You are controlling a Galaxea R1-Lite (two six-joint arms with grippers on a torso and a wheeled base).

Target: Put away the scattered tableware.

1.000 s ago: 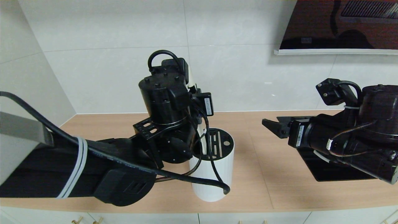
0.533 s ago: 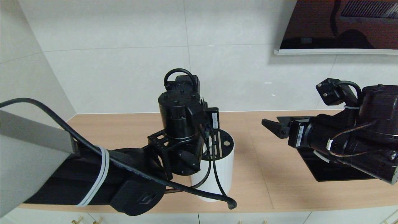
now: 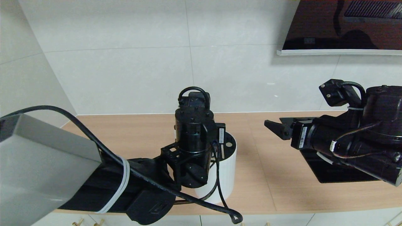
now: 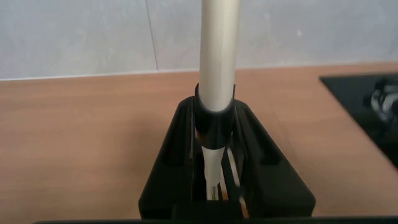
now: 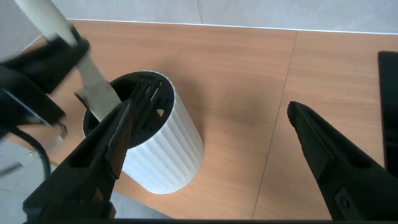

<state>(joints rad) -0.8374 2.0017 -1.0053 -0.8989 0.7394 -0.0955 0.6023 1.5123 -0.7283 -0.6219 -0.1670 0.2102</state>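
A white ribbed utensil holder [image 3: 225, 171] with a black slotted lid stands near the counter's front edge, also seen as the holder [image 5: 155, 149]. My left gripper [image 4: 214, 118] hangs right above it, shut on the cream handle [image 4: 217, 56] of a utensil. That utensil's flat metal blade [image 5: 96, 90] points down into the lid's slots. My right gripper [image 5: 210, 107] stands open and holds nothing, in the air to the right of the holder and apart from it, seen as the right gripper [image 3: 276, 128] in the head view.
A black cooktop [image 3: 329, 174] lies flush in the wooden counter [image 3: 125, 131] under my right arm. A dark range hood [image 3: 345, 25] hangs on the tiled wall at the upper right. Bare counter stretches left of the holder and between holder and cooktop.
My left arm has moved right and downward, bringing the utensil over the holder and lowering its blade toward the lid. The right arm has stayed still.
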